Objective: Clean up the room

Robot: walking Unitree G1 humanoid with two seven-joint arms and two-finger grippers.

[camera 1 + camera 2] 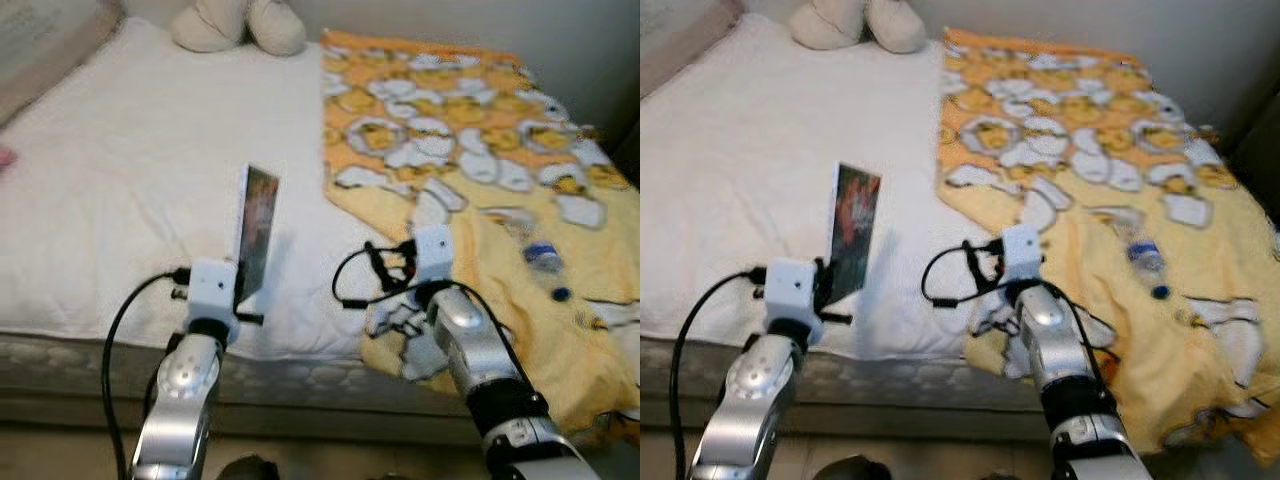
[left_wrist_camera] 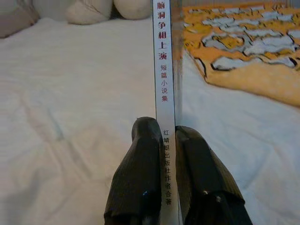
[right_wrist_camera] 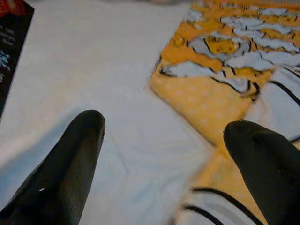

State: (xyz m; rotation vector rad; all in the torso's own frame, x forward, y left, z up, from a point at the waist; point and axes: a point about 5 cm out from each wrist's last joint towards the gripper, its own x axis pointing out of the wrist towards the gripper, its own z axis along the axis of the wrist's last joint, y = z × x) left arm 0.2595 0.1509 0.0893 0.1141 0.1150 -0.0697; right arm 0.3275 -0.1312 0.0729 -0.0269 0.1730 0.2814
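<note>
The left gripper (image 2: 168,136) has its two black fingers (image 2: 140,164) clenched on the white spine of one thin paperback book with a dark, colourful cover (image 1: 256,228), holding it upright on edge above the front part of the bed. Red and grey printed characters run down the spine between the fingers.

The right gripper (image 3: 164,140) hangs with its two fingers (image 3: 70,159) spread wide and released, grasping nothing, just above the place where the white sheet meets the edge of the blanket. The book's dark cover shows at the corner of the right wrist view, beside that gripper.

One bed with a white, slightly wrinkled sheet (image 1: 130,180) carries everything. Over its right half lies one yellow blanket printed with white and orange cartoon figures (image 1: 470,130), its near corner drooping off the mattress edge. On the blanket, to the right of the right gripper, lies one small clear plastic bottle with a blue cap (image 1: 545,262). At the far end rest two cream rounded cushions or plush shapes (image 1: 240,25), touching each other.
</note>
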